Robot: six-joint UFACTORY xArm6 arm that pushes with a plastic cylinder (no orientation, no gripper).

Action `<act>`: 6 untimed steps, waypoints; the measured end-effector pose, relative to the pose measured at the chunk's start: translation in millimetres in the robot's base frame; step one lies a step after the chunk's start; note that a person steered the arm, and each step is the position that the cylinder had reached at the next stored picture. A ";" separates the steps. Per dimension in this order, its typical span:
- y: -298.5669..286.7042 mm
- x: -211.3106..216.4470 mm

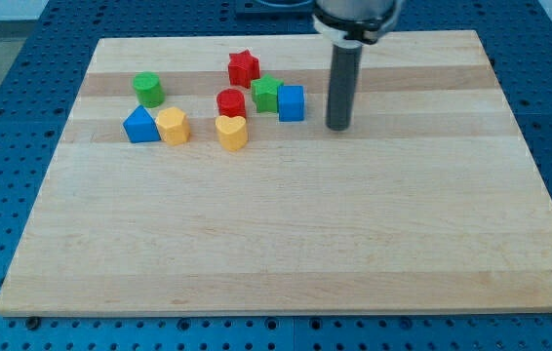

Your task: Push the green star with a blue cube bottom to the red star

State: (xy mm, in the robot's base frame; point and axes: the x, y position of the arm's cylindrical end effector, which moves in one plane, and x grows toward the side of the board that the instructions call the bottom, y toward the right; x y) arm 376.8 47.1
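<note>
The green star (265,93) sits on the wooden board toward the view's top, touching the blue cube (292,102) on its right. The red star (243,68) lies just up and left of the green star, a small gap apart. My tip (338,126) rests on the board to the right of the blue cube, a short gap away from it.
A red cylinder (231,102) stands left of the green star, with a yellow heart (231,132) below it. Further left are a yellow hexagon-like block (173,126), a blue triangular block (140,126) and a green cylinder (147,89). The board (286,234) lies on a blue perforated table.
</note>
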 end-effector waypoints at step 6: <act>-25.2 -24.9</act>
State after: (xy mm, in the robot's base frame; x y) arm 352.0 21.8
